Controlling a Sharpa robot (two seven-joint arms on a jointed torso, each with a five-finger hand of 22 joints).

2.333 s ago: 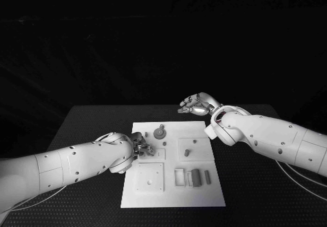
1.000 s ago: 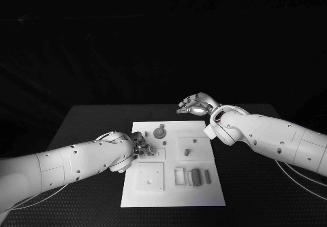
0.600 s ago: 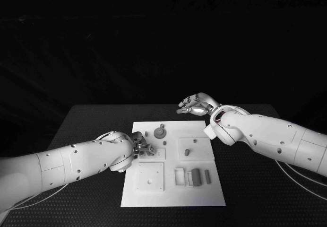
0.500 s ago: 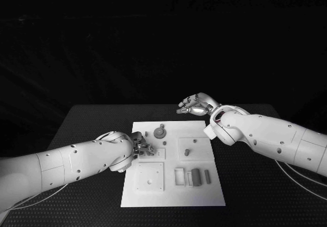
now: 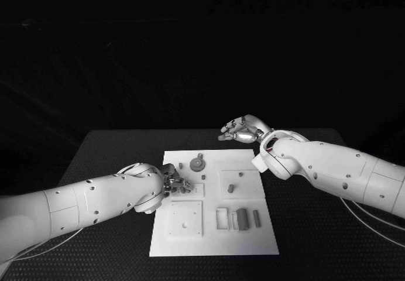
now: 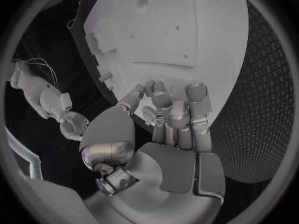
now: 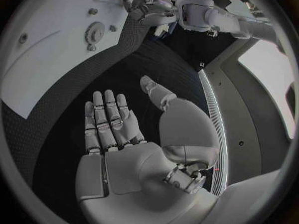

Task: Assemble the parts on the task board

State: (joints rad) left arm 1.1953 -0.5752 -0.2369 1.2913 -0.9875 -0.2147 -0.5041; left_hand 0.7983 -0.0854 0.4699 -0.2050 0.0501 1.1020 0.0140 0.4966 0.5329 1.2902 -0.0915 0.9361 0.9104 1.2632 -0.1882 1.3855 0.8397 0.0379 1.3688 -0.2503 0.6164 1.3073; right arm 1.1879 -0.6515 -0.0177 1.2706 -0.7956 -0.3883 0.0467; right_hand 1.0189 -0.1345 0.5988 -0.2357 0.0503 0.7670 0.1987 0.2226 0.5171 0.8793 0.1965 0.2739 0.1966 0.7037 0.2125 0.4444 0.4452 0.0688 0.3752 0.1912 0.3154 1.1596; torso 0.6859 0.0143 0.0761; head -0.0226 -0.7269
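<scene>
Left hand (image 5: 173, 182) fingers curled over task board (image 5: 215, 234), grip unclear, right hand (image 5: 239, 130) open, raised.

From my console this reads as a robotics lab or test cell. I see a black textured counter (image 5: 110, 153) set against darkness, with nothing domestic on it, only a white task board (image 5: 215, 234) with machined recesses and small parts. Two white robot arms with cables reach over it.
</scene>
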